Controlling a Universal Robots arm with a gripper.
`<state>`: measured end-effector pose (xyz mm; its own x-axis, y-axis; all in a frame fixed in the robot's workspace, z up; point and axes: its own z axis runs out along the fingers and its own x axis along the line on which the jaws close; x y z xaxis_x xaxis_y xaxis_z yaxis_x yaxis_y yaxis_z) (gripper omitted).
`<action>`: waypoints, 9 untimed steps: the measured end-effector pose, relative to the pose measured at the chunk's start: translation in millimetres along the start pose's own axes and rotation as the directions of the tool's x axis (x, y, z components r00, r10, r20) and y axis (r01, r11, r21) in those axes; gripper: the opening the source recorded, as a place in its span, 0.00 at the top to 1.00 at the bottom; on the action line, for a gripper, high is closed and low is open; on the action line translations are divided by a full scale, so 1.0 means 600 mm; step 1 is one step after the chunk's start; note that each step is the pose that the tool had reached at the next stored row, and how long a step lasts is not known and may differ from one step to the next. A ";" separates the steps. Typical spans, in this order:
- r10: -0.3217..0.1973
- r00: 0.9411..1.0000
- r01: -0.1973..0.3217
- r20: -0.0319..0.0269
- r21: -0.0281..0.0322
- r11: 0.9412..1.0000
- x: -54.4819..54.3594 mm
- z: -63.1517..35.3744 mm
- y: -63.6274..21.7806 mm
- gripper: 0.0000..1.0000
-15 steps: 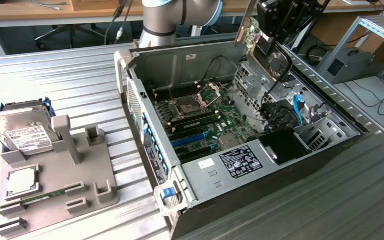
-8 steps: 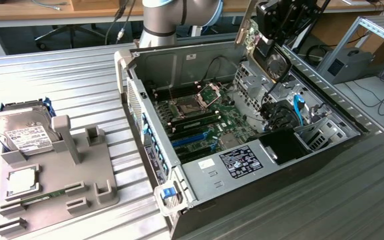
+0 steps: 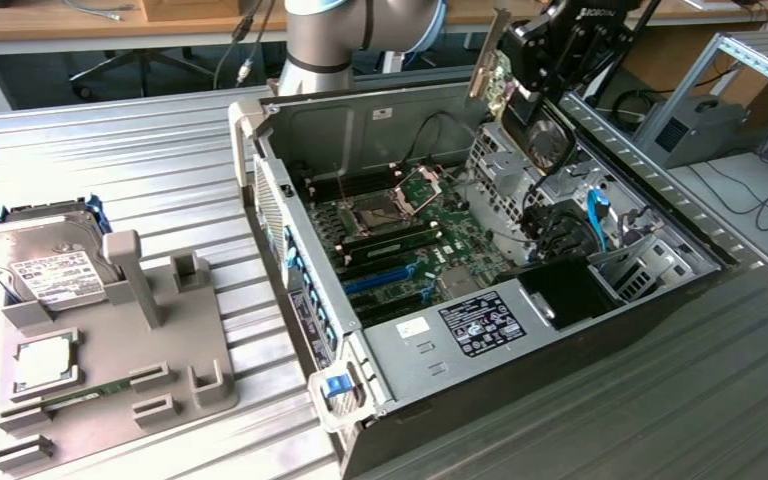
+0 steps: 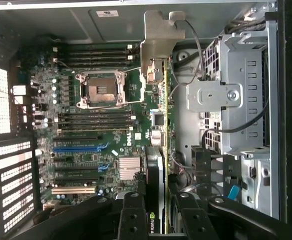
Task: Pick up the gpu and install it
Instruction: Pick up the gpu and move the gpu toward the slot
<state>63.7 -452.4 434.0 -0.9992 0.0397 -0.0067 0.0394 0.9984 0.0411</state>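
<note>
My gripper (image 3: 554, 68) is clamped on the graphics card (image 3: 540, 130), which hangs on edge above the open case (image 3: 398, 345) - not yet seated on the board (image 4: 136, 107). If the card tilts in my hold, its bracket (image 4: 158, 45) could snag the cables (image 4: 201, 55) - or it could come down crooked.

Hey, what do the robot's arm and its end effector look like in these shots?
The arm is a round silver-grey tube with a light blue joint cap. The end effector is black and blocky, with white lettering on its body in the exterior view. Its fingers are matte black linked bars with round pivot bolts.
</note>
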 end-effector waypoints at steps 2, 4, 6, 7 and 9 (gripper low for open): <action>0.000 1.000 0.000 0.000 0.000 1.000 0.000 0.003 0.000 0.73; 0.000 1.000 0.000 0.000 0.000 1.000 0.000 0.005 0.000 0.73; 0.000 1.000 0.000 0.000 0.000 1.000 0.000 0.006 0.000 0.73; 0.000 1.000 0.000 0.000 0.000 1.000 0.000 0.006 0.000 0.73; 0.000 1.000 0.000 0.000 0.000 1.000 0.000 0.006 0.000 0.73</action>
<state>63.7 -452.4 430.1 -0.9992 0.0396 -0.0067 0.0393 0.9984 0.0411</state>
